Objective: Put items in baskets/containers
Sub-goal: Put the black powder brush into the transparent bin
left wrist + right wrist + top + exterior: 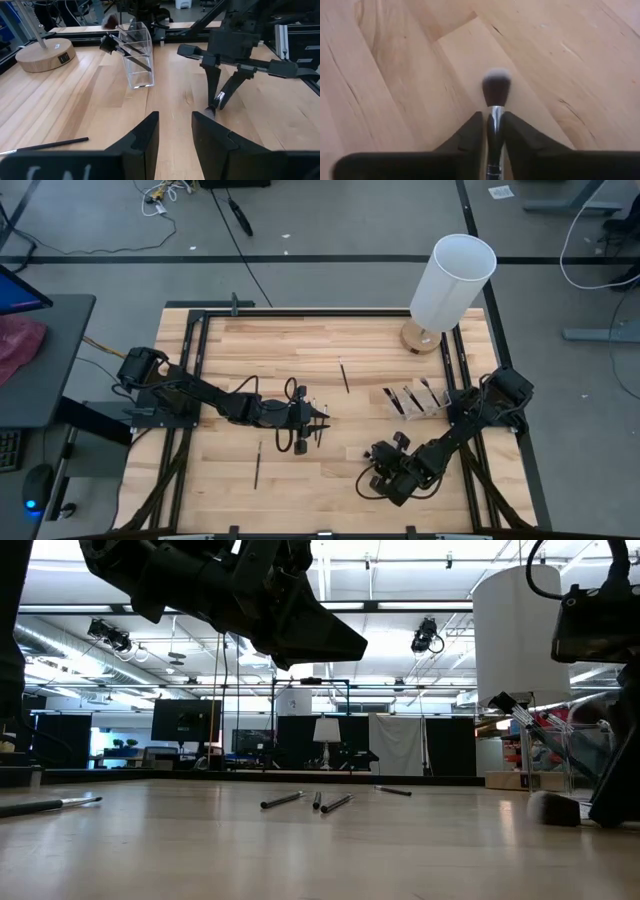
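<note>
From above, the left gripper (318, 423) hangs mid-table with nothing between its narrowly parted fingers; loose brushes (257, 466) lie nearby. Further right, the right gripper (492, 131) is part open around a brush (496, 92), seen by its wrist camera. The clear holder (136, 55) holds brushes.

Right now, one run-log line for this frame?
right hand: part open around brush, over table | left hand: open, empty | clear holder: holds brushes

Robotics lab: wooden table (300, 340) in black rail frame, grey floor (330, 220) with loose cables, ceiling-hung cameras (427, 637), monitors (186, 721), curtains behind.
</note>
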